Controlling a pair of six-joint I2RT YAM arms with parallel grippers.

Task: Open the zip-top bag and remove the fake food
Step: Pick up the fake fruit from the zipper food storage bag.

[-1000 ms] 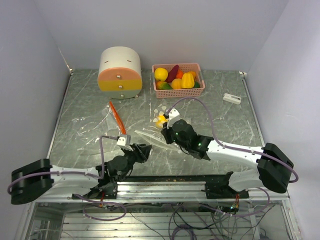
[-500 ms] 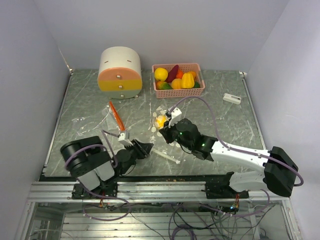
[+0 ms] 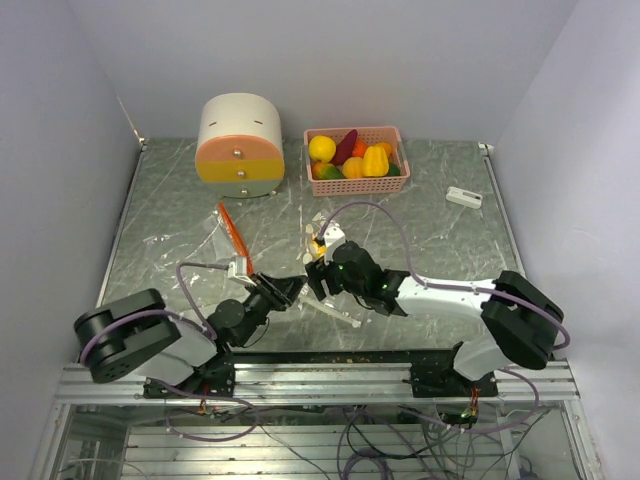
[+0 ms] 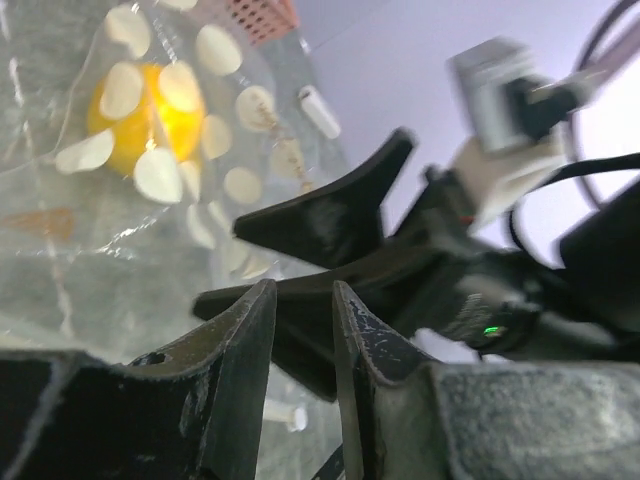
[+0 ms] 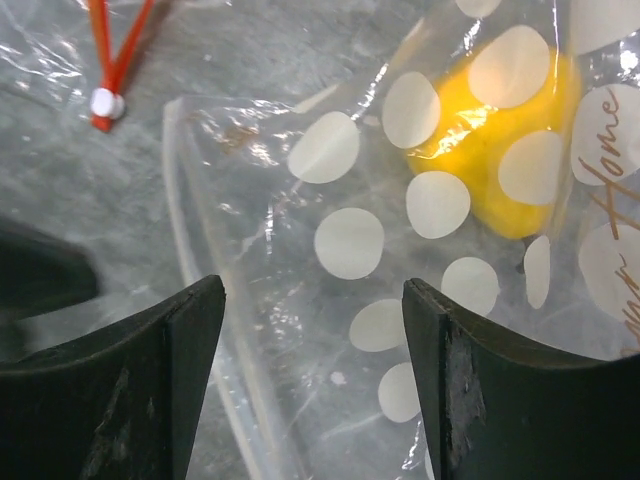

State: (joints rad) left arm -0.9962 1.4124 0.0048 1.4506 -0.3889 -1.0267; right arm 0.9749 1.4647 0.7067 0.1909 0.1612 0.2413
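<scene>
The zip-top bag (image 3: 332,300) is clear with white dots and lies flat on the table between the two arms. One yellow piece of fake food (image 5: 510,150) sits inside it, also seen as the yellow fake food (image 4: 150,120) through the film in the left wrist view. My right gripper (image 5: 312,300) hangs open just above the bag (image 5: 340,240), nothing between its fingers. My left gripper (image 4: 303,290) points at the right gripper's dark fingers (image 4: 330,215), its jaws a narrow gap apart with nothing visible in it. From above, the left gripper (image 3: 290,290) and right gripper (image 3: 312,275) nearly meet.
A pink basket (image 3: 345,187) at the back holds more fake food (image 3: 362,158). A round cream and orange drawer box (image 3: 240,145) stands to its left. An orange-red strip (image 3: 232,232) lies on another clear bag (image 3: 185,240). A small white device (image 3: 463,196) lies at the right.
My right gripper has gone from shut to open and moved lower over the bag. The left arm swung round and its jaws narrowed.
</scene>
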